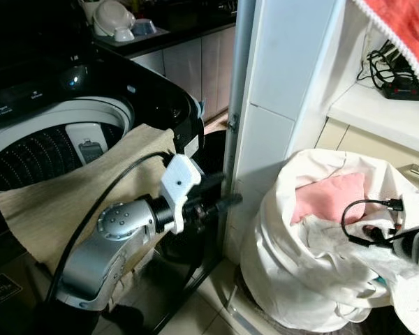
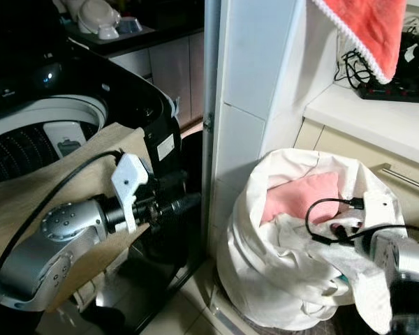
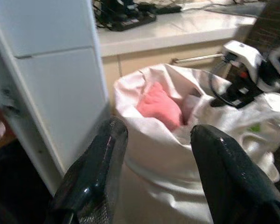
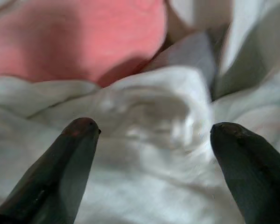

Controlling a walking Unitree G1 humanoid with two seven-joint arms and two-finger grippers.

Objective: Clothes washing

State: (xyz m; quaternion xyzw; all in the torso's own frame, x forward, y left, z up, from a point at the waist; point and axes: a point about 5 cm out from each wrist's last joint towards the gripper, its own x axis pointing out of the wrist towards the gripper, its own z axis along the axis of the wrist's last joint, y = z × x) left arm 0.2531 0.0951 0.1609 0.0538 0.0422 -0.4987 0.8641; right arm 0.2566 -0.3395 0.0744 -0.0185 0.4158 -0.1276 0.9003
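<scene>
Black fingers of the right gripper (image 4: 151, 135) gape wide, empty, over crumpled white cloth (image 4: 149, 116) in the white laundry bag (image 1: 279, 209). I'd bite 1 thick fold. Left gripper (image 3: 158, 140) open, idle beside the washer (image 1: 49, 132).

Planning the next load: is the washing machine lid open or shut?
Open: the washing machine shows its perforated drum from above, and a beige cloth drapes over its front rim.

One washing machine (image 1: 70, 132), one white laundry bag (image 1: 286, 279), one pink garment (image 1: 329, 197), one beige cloth (image 1: 77, 195)
</scene>
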